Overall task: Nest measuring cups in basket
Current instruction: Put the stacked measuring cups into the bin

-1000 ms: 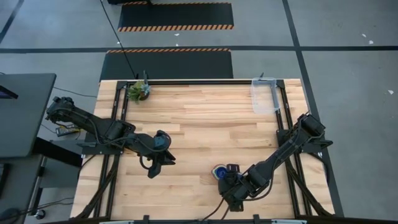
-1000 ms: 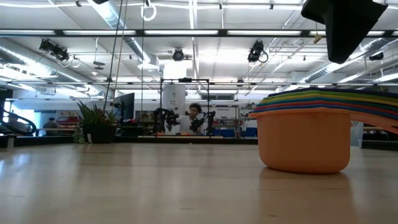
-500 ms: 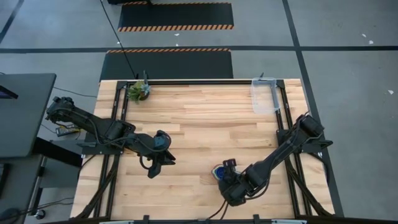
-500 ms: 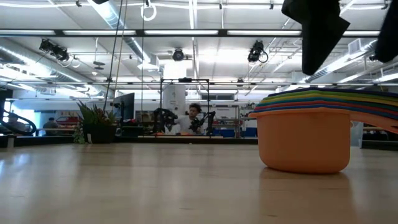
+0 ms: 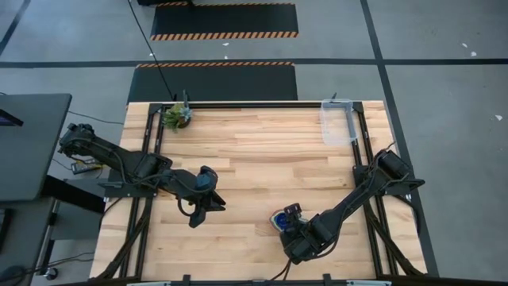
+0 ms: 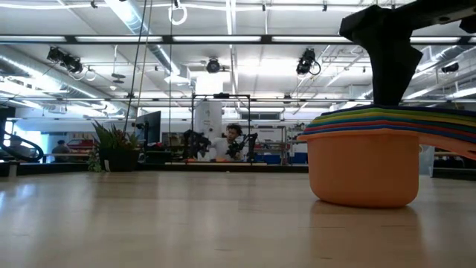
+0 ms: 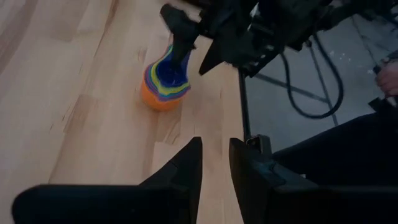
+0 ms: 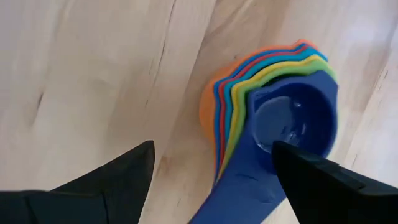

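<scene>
table (image 5: 262, 151): light wood planks, dark frame rails down both sides - takes up most of the high view
right arm (image 5: 361, 191): comes in from the right edge of the table and bends down toward the near edge
left arm (image 5: 135, 167): parked over the left half of the table, well apart from the cups
right gripper (image 5: 290, 216): hanging right over the cup stack near the front edge; fingers (image 8: 106, 180) spread apart, the left one beside the stack and the right one over the dark blue cup in its wrist view, nothing clamped. In the low view one dark finger comes down to the top of the stack, can't tell if it actually touches
left gripper (image 5: 196, 216): pointing right, toward the middle of the table, fingers (image 7: 183, 171) nearly together with a thin gap between them, holding nothing
basket (image 5: 336, 121): clear bin up in the far right corner of the table, well apart from the cups - nothing visible inside it
plant (image 5: 178, 116): little green potted one at the far left corner
measuring cups (image 8: 273, 118): all nested in one stack, standing upright on the table near the front edge, right of centre. Orange is the outer one at the bottom, then red, light blue, green and yellow rims, with dark blue sitting innermost; handles fan out to one side
person (image 6: 233, 135): far off in the room behind the table, only seen in the low view
</scene>
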Controlling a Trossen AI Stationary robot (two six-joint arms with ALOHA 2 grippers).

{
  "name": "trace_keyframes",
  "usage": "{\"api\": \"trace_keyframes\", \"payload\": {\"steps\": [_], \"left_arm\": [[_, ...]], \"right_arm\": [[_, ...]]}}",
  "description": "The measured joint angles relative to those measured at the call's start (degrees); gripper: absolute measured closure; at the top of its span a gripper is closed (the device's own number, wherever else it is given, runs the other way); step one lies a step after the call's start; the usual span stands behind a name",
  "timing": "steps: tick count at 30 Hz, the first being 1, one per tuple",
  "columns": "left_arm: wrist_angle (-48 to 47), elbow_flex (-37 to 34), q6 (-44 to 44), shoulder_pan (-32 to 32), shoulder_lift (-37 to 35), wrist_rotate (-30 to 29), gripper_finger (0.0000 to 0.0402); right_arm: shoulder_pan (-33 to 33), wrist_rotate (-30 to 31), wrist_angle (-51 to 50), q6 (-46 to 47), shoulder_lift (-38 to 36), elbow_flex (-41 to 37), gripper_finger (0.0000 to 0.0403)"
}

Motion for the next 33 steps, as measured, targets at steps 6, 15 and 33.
{"api": "trace_keyframes", "payload": {"steps": [6,15,33], "left_arm": [[0.2,0.0,-0.01,0.0,0.0,0.0,0.0315],[0.3,0.0,0.01,0.0,0.0,0.0,0.0315],[0.54,0.0,0.01,0.0,0.0,-0.01,0.0315]], "right_arm": [[0.07,0.07,1.16,-3.61,0.86,-0.02,0.0069],[0.2,0.72,1.05,-3.97,0.98,-0.02,0.0068],[3.91,10.01,1.2,-1.04,3.11,0.04,0.0068]]}}
